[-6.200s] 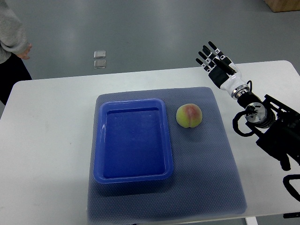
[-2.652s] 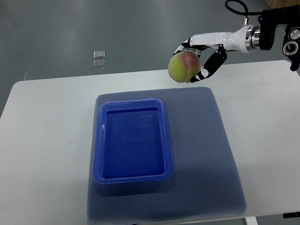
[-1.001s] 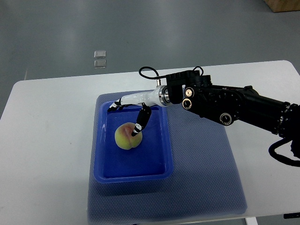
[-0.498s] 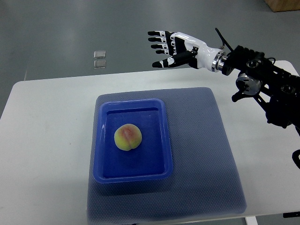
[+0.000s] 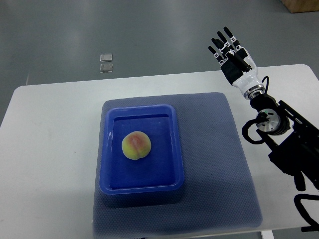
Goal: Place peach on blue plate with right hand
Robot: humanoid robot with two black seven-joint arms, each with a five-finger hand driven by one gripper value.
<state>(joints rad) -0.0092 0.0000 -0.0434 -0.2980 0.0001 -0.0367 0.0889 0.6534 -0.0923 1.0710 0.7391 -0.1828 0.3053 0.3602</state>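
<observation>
Right hand [image 5: 233, 57] now withdrawn, fingers spread.

Right hand [image 5: 232, 54]: black segmented fingers with white bands, white wrist shell. Black forearm [image 5: 286, 144] with silver round joint, looped black cable.

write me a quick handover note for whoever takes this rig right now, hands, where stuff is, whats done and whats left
Right hand: open, fingers spread, holding nothing, raised past the table's far right edge, well clear of the work.
Left hand: not in view.
Peach: lying inside the blue plate, a little left of its middle, nothing touching it.
Blue plate: sits on the grey mat on the white table.
Done: the peach is on the plate and released.
Left: nothing for the placement itself; at most, bring the right arm to rest.
</observation>
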